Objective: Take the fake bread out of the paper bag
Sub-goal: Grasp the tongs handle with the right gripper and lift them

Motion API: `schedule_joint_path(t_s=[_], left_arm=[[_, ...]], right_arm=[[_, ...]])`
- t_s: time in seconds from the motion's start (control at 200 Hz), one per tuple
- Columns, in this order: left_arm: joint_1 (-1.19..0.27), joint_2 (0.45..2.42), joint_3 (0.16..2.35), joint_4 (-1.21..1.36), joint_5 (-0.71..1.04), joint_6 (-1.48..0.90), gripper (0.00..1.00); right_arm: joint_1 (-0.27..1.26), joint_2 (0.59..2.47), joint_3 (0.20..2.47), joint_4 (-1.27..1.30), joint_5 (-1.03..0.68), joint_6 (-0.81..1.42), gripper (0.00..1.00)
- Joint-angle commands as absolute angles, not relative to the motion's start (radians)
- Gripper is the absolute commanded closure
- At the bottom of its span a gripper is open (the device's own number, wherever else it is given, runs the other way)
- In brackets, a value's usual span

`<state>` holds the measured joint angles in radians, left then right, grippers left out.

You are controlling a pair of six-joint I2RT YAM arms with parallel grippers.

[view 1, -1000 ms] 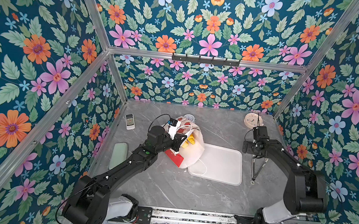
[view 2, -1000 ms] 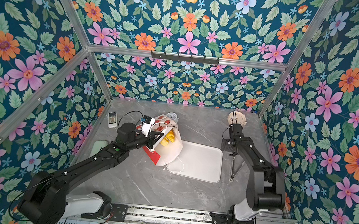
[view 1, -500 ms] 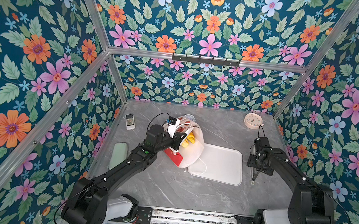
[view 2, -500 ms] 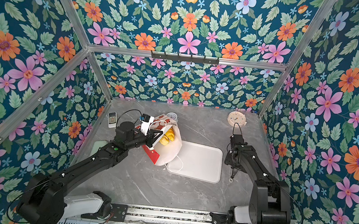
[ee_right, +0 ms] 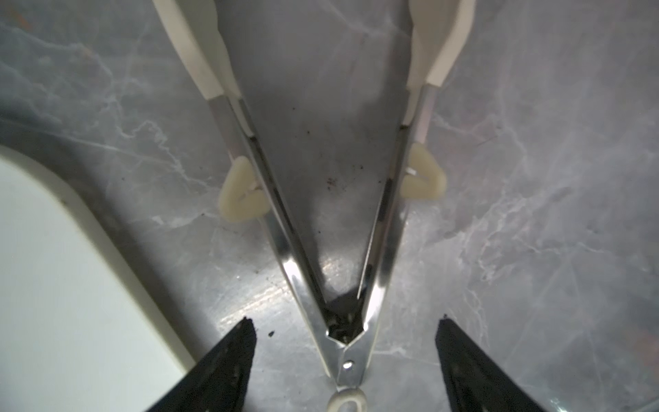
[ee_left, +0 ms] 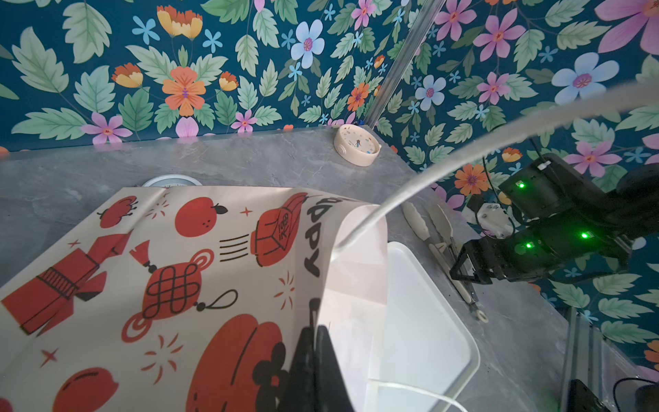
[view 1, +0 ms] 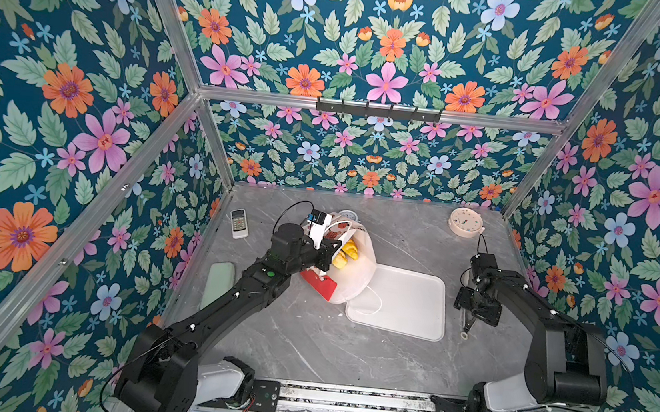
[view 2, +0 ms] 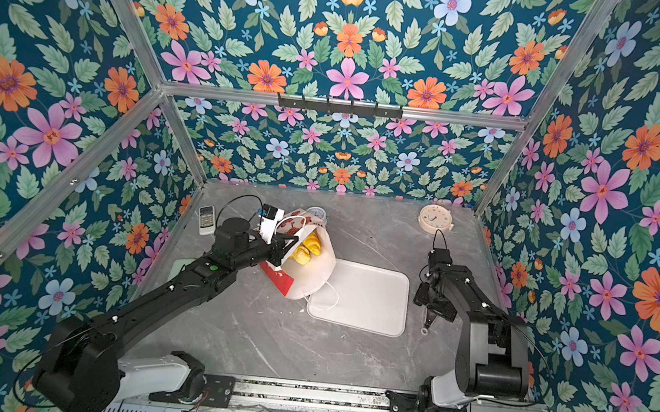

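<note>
left gripper [view 1: 329,253] [view 2: 283,248] is clamped on the paper bag [view 1: 356,278] [view 2: 314,278]. jaws are together with the rim pinched between them. in the left wrist view the gripper [ee_left: 315,342] bites the edge at the bag's [ee_left: 178,267] mouth. the red-print outside is on one side of it and the plain white inside on the other.

the bag is tilted, with its mouth open to both top views. fake bread [view 1: 346,252] [view 2: 308,248] is inside the bag, just past the left fingertips. i can see yellow pieces but can't count them. one cord handle [view 1: 370,303] hangs out onto the corner of the tray [view 1: 409,311] [view 2: 370,307] nearest the left gripper.

right gripper [view 1: 473,314] [view 2: 432,309] [ee_right: 344,321] has its jaws apart and sits low over the table [view 1: 306,338]. it straddles the hinge end of the tongs [ee_right: 292,249] [ee_left: 442,228], which lie flat and spread open. there's a fingertip on each side of the hinge and a visible gap to the metal, so nothing is gripped.

the tray is just beside the right gripper, on the side toward the left gripper. the bag and bread are well apart from the right gripper, across the tray.
</note>
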<state>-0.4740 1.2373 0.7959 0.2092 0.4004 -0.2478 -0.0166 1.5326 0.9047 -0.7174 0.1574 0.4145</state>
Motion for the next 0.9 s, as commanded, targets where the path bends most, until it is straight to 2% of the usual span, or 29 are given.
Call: schedule_joint_path(t_s=[0.0, 0.13, 0.32, 0.67, 0.75, 0.81, 0.895], left_arm=[[-0.474, 1.243, 0.808, 0.215, 0.369, -0.221, 1.00], [-0.474, 1.241, 0.808, 0.216, 0.369, -0.220, 1.00], [-0.474, 1.234, 0.799, 0.213, 0.364, -0.219, 1.00], [-0.474, 1.224, 0.799, 0.198, 0.357, -0.212, 1.00], [-0.474, 1.221, 0.800, 0.198, 0.356, -0.212, 1.00], [-0.474, 1.220, 0.799, 0.199, 0.357, -0.209, 1.00], [-0.474, 1.221, 0.802, 0.198, 0.357, -0.210, 1.00]], right_arm=[[-0.018, 1.568, 0.917, -0.698, 0.146, 0.405, 0.25], [-0.030, 1.617, 0.935, -0.692, 0.144, 0.404, 0.39], [-0.052, 1.650, 0.939, -0.673, 0.106, 0.408, 0.51], [-0.061, 1.710, 0.922, -0.621, 0.061, 0.434, 0.59], [-0.063, 1.719, 0.930, -0.629, 0.055, 0.433, 0.68], [-0.062, 1.713, 0.928, -0.630, 0.061, 0.433, 0.81], [-0.062, 1.683, 0.923, -0.637, 0.067, 0.424, 0.92]])
